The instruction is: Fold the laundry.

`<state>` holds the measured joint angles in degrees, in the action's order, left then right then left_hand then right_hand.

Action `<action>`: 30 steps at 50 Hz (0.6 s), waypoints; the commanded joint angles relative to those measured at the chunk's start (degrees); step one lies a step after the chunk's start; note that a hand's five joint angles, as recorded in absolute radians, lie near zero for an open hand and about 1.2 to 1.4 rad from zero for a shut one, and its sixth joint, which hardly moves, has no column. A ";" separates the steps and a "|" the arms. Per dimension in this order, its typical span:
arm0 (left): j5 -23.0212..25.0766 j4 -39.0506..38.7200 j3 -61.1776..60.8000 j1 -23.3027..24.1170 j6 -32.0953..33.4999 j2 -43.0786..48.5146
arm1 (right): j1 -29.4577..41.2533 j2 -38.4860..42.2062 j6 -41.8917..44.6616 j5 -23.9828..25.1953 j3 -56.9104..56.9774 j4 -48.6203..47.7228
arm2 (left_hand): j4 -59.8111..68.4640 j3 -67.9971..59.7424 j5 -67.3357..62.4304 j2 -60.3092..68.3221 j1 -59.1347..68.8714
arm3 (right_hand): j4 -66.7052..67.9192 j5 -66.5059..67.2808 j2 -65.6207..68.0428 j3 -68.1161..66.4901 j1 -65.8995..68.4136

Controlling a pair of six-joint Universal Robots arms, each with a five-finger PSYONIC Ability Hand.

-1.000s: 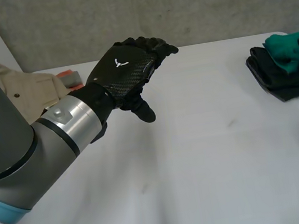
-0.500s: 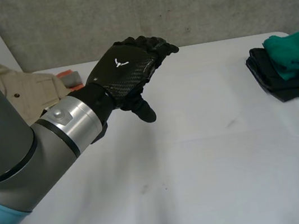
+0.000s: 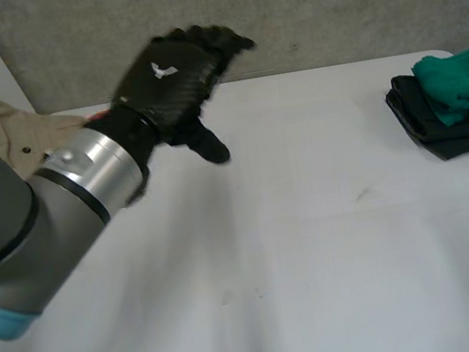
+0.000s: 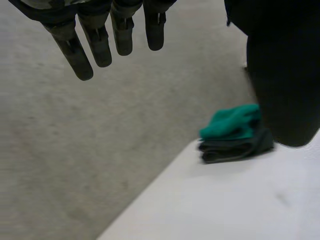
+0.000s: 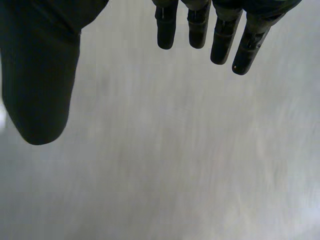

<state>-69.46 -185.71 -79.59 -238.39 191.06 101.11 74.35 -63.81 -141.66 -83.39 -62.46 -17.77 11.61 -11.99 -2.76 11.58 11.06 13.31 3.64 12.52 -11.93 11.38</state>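
- Beige crumpled garment: lying at the far left corner of the white surface, seemingly awaiting folding.
- Teal folded cloth: sitting atop black folded cloth at the right edge, probably the finished stack.
- Left hand: hovering near the beige garment, fingers straight, empty.
- Right hand: hanging over bare surface, fingers spread, empty.

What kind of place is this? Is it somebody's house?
Probably a robot lab, not a house: a robot arm reaches over a white table, the wall behind is bare and grey, and clothes sit stacked at the table's edge.
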 commanded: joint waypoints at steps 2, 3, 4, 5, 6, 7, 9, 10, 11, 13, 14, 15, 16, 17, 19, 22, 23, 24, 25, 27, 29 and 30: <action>-9.02 -7.73 1.72 -9.45 0.81 1.19 | 17.39 -12.56 -11.44 17.45 -23.56 -18.52 | -0.89 1.27 2.04 -0.86 -0.34 | -3.31 -3.64 -2.52 1.93 -1.38; -9.11 -8.44 2.07 -10.77 0.90 1.98 | 19.24 -13.00 -11.71 19.13 -25.59 -18.96 | -0.89 1.27 2.04 -0.86 -0.34 | -3.31 -3.64 -2.52 1.93 -1.38; -9.02 -9.49 2.95 -13.91 1.24 4.51 | 23.00 -13.35 -11.88 21.84 -29.17 -19.23 | -0.89 1.27 2.04 -0.86 -0.34 | -3.31 -3.64 -2.52 1.93 -1.38; -9.02 -9.93 3.56 -15.60 1.51 6.02 | 25.04 -13.27 -11.80 22.91 -31.04 -19.23 | -0.89 1.27 2.04 -0.86 -0.34 | -3.31 -3.64 -2.52 1.93 -1.38; -9.02 -10.20 4.35 -17.36 1.95 7.51 | 26.97 -13.27 -11.54 23.88 -32.97 -19.23 | -0.89 1.27 2.04 -0.86 -0.34 | -3.31 -3.64 -2.52 1.93 -1.38; -8.94 -10.38 5.32 -19.11 2.56 9.09 | 28.21 -13.18 -11.27 24.07 -34.30 -19.23 | -0.89 1.27 2.04 -0.86 -0.34 | -3.31 -3.64 -2.52 1.93 -1.38; -8.50 -10.73 8.22 -24.13 4.93 13.84 | 31.64 -12.83 -9.69 23.46 -37.72 -18.88 | -0.89 1.27 2.04 -0.86 -0.34 | -3.31 -3.64 -2.52 1.93 -1.38; -8.24 -10.73 9.27 -25.45 5.98 15.51 | 32.34 -12.57 -8.99 23.02 -38.87 -18.70 | -0.89 1.27 2.04 -0.86 -0.34 | -3.31 -3.64 -2.52 1.93 -1.38; -7.88 -10.73 10.41 -26.50 7.04 17.26 | 33.48 -11.78 -7.59 21.88 -40.53 -18.09 | -0.89 1.27 2.04 -0.86 -0.34 | -3.31 -3.64 -2.52 1.93 -1.38; -6.04 -10.64 14.10 -29.76 11.08 23.15 | 34.11 -10.55 -6.09 20.56 -41.86 -17.56 | -0.89 1.27 2.04 -0.86 -0.34 | -3.31 -3.64 -2.52 1.93 -1.38; -5.17 -10.64 15.60 -30.64 12.48 25.17 | 34.28 -9.84 -5.39 19.86 -42.39 -17.21 | -0.73 1.11 1.87 -0.70 -0.17 | -3.31 -3.64 -2.52 1.93 -1.38; -4.29 -10.64 17.09 -31.17 13.89 27.11 | 34.63 -8.79 -3.82 18.46 -43.00 -16.77 | -0.56 0.94 1.71 -0.53 -0.01 | -3.31 -3.64 -2.52 1.93 -1.38; -2.62 -10.64 20.06 -31.70 16.95 30.87 | 34.81 -8.26 -3.10 17.66 -43.27 -16.42 | -0.06 0.44 1.21 -0.03 0.50 | -3.31 -3.64 -2.52 1.93 -1.38; -1.91 -10.64 21.40 -32.14 18.20 32.47 | 34.81 -7.82 -2.49 16.96 -43.45 -16.07 | 0.11 0.27 1.03 0.14 0.67 | -3.31 -3.64 -2.52 1.93 -1.38; -0.42 -10.64 24.12 -32.67 20.22 35.90 | 34.73 -7.20 -0.65 15.29 -43.71 -14.84 | 0.78 -0.40 0.36 0.82 1.34 | -3.31 -3.64 -2.52 1.93 -1.38; 0.38 -10.73 29.57 -33.46 22.95 43.01 | 34.11 -7.11 0.50 14.58 -44.15 -13.08 | 1.79 -1.41 -0.65 1.82 2.35 | -3.31 -3.64 -2.52 1.93 -1.38; 0.38 -10.73 30.72 -33.55 23.13 44.42 | 34.11 -7.11 0.85 14.40 -44.33 -12.12 | 2.13 -1.75 -0.98 2.16 2.68 | -3.31 -3.64 -2.52 1.93 -1.38; 0.55 -10.73 32.73 -33.89 23.22 46.79 | 34.02 -7.11 0.86 14.40 -44.50 -11.68 | 3.30 -2.92 -2.15 3.33 3.85 | -3.31 -3.64 -2.52 1.93 -1.38; 0.64 -10.73 33.79 -34.16 23.31 48.03 | 34.02 -7.11 0.86 14.31 -44.59 -11.32 | 4.31 -3.93 -3.16 4.34 4.86 | -3.31 -3.64 -2.52 1.93 -1.38; 0.64 -10.73 35.55 -34.42 23.48 50.14 | 34.02 -7.11 0.77 14.31 -45.03 -10.88 | 5.99 -5.61 -4.85 6.03 6.55 | -3.31 -3.64 -2.52 1.93 -1.38; 0.64 -10.73 37.75 -34.51 23.48 52.69 | 34.02 -7.11 0.68 14.31 -45.29 -10.88 | 10.52 -10.14 -9.38 10.56 11.08 | -3.31 -3.64 -2.52 1.93 -1.38; 0.64 -10.73 38.19 -34.51 23.48 53.14 | 34.02 -7.11 0.68 14.31 -45.47 -10.88 | 13.04 -12.66 -11.89 13.07 13.60 | -3.31 -3.64 -2.52 1.93 -1.38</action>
<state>-68.73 -196.43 -46.44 -272.68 214.55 148.43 108.63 -70.75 -140.77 -69.17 -107.26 -29.55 13.72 -13.74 -3.85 13.80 13.37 13.31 3.64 12.52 -11.93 11.38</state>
